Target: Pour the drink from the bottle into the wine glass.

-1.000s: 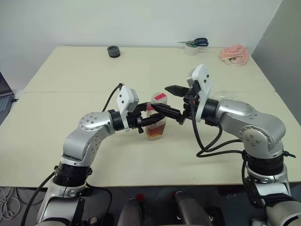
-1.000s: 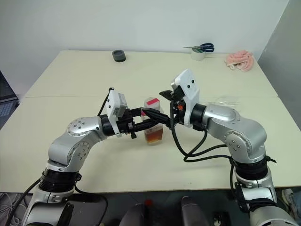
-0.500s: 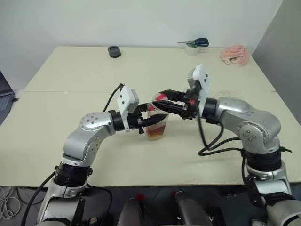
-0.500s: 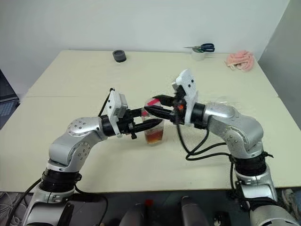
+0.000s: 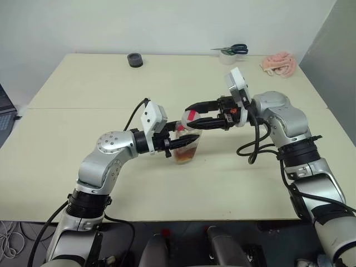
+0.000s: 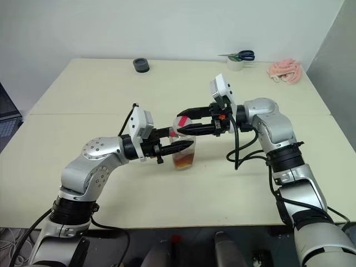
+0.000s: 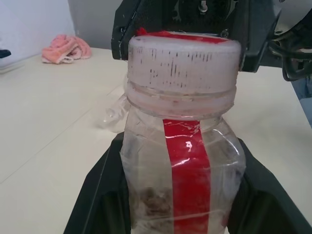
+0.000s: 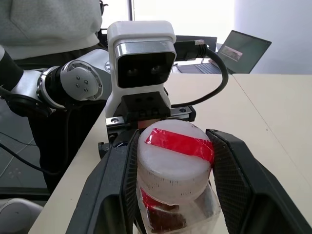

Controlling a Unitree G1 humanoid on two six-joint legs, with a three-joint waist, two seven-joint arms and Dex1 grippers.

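Two sets of jaws are meeting at the bottle (image 5: pixel 186 146), which is standing upright near the middle of the tabletop (image 5: pixel 83 94), a little toward the near edge. My left gripper (image 5: pixel 186 140) is clenching the bottle's squarish clear body from the left side, one black finger on each flank, as my left wrist view is showing. My right gripper (image 5: pixel 192 115) is reaching in level from the right, its jaws sitting on either side of the white cap (image 8: pixel 174 160); in my right wrist view the fingers (image 8: pixel 117 185) are flanking the cap closely, but I cannot tell whether they are pressing on it. A red label strip (image 7: pixel 187 175) is running up the bottle's side and over the cap. The drink (image 6: pixel 183 159), a small reddish-brown amount, is lying at the bottom of the bottle.

Toward the far edge of the tabletop a dark tape roll (image 5: pixel 134 60) is lying left of centre. Blue-handled scissors (image 5: pixel 233 49) are resting on a white roll (image 5: pixel 225 58) further right, and a pink cloth (image 5: pixel 278 63) is bunching near the far right corner. Beside my right forearm something clear is glinting on the tabletop, too faint for me to identify.
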